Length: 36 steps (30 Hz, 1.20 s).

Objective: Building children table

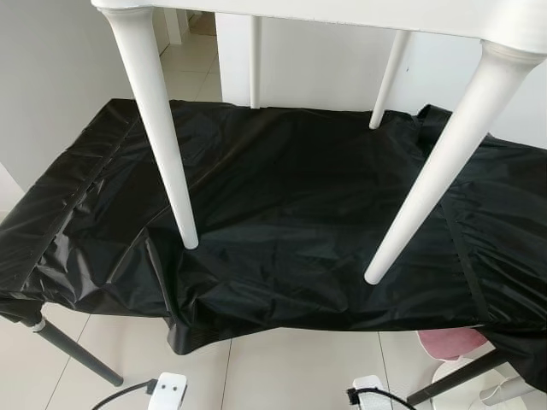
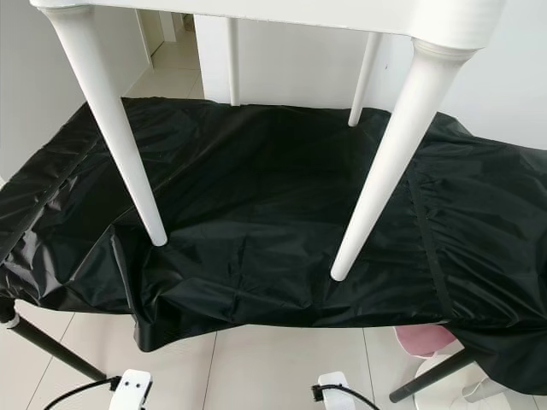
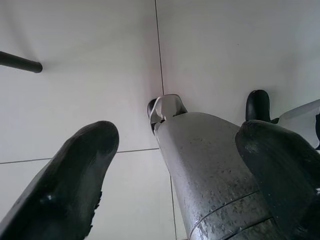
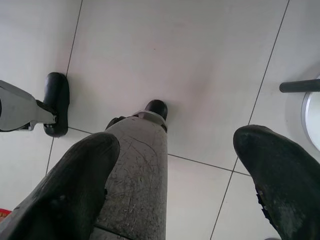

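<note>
Standing on the black sheet (image 1: 299, 213), the white table (image 1: 359, 13) has all four legs down: near left leg (image 1: 162, 137) and near right leg (image 1: 436, 162) planted mid-sheet, the two far legs (image 1: 255, 64) touching down by the sheet's back edge. Tabletop cut off by the frame top. Sheet is wrinkled, draped over a low frame with dark angled legs (image 1: 77, 350) on pale tiled floor (image 1: 282, 367); white walls behind, doorway to more tile at back left. Both arms hang low, pointing at the floor. Left gripper (image 3: 175, 175): fingers (image 3: 70, 180) spread apart, holding nothing, robot's silver leg and foot (image 3: 200, 165) between them in the wrist view. Right gripper (image 4: 185, 185): fingers (image 4: 75, 185) also spread, nothing held, other silver leg (image 4: 137, 170) below. Pink round item (image 1: 449, 342) sits under the sheet's near right corner, partly hidden. Two white units with black cables (image 1: 168, 393) show at the bottom edge.
</note>
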{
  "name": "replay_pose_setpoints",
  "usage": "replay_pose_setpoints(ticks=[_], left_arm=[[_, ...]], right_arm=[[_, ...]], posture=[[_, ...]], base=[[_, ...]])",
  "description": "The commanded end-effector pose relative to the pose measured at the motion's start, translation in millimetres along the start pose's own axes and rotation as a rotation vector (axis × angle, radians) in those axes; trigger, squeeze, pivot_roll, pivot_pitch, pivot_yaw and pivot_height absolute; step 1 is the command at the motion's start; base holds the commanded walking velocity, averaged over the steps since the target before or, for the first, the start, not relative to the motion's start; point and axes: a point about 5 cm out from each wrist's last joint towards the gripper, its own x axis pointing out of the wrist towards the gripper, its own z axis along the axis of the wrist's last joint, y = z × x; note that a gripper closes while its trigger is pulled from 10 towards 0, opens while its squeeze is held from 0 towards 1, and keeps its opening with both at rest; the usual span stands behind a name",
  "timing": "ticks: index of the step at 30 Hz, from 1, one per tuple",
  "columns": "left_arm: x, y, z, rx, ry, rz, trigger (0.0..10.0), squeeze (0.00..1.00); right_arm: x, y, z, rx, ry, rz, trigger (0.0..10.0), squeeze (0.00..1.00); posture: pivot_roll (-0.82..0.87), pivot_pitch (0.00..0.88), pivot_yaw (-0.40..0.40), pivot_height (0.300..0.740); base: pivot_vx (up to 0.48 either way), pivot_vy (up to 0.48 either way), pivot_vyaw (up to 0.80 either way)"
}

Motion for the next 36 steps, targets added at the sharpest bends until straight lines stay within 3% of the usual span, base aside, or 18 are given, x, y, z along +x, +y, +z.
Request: replay_pose_setpoints(ticks=[1,8,13,20,36], left_arm=[[-2.6,-7.3,-18.9,0.002,0.07,-0.021,10.0,0.0],[-3.1,-7.4,-20.5,0.003,0.073,-0.022,10.0,0.0],[-3.3,-5.5,-19.7,-0.04,0.062,-0.008,10.0,0.0],[-3.6,-3.2,-18.8,-0.057,0.053,-0.004,10.0,0.0],[-3.4,-3.2,-17.8,-0.068,0.048,0.0,10.0,0.0]], right_arm=[[-0.8,1.8,-5.2,0.005,0.019,0.003,10.0,0.0],[-1.2,1.9,-7.1,0.003,0.026,0.005,10.0,0.0],[-1.3,2.0,-7.3,0.009,0.025,0.016,10.0,0.0],[-1.7,2.0,-9.4,0.096,0.026,0.004,10.0,0.0],[0.0,6.7,-4.9,0.018,0.027,0.027,10.0,0.0]], posture=[[0.06,0.0,-0.014,0.74],[0.06,0.0,-0.023,0.74],[0.08,0.038,-0.028,0.74],[0.08,0.085,-0.036,0.74],[0.06,0.167,-0.027,0.74]], base=[[0.0,0.0,0.0],[0.0,0.0,0.0],[0.0,0.0,0.0],[0.0,0.0,0.0],[0.0,0.0,0.0]])
